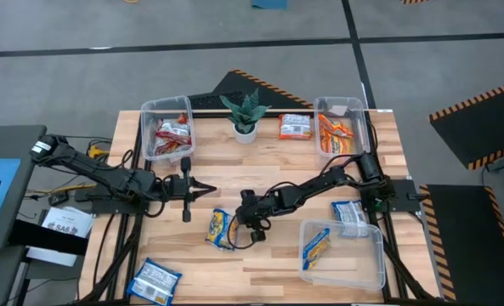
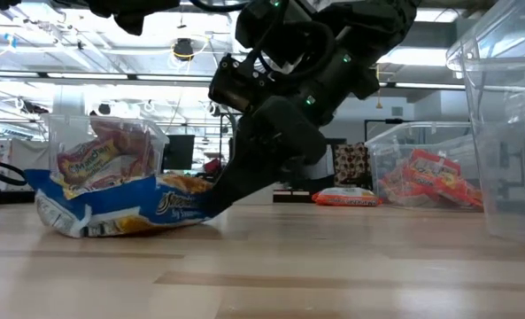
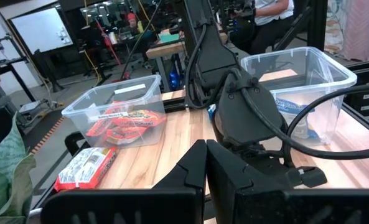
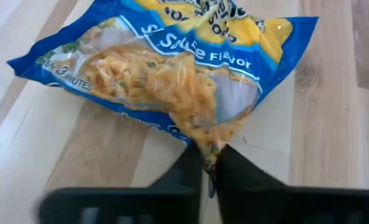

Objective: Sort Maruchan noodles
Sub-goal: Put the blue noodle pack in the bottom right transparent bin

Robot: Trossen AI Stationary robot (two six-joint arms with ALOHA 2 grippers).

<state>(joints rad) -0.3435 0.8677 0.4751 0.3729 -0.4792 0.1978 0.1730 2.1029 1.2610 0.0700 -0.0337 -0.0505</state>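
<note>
A yellow-and-blue Maruchan noodle packet [image 1: 220,229] [image 4: 172,62] [image 2: 120,208] lies near the middle of the table. My right gripper [image 1: 237,224] [image 4: 208,171] reaches it from the right, slanting down, and is shut on its nearest edge. My left gripper [image 1: 209,189] [image 3: 206,149] hovers level over the table's left middle, shut and touching nothing. Other packets lie about: an orange one [image 1: 295,127] at the far side, a blue-and-white one [image 1: 156,279] at the near left, and another [image 1: 349,212] by the right arm. My right gripper pinches the packet's crinkled edge [image 4: 210,144] between its two fingers, on the side toward the table's right. The fingers [image 2: 222,197] come slanting down from the right. The rest of the packet lies on the table.
A clear bin [image 1: 152,151] at the far left holds red-and-white packets. A bin [image 1: 359,109] at the far right holds orange ones. A bin [image 1: 366,255] at the near right holds a yellow-and-blue packet. A potted plant [image 1: 245,115] stands between the far bins.
</note>
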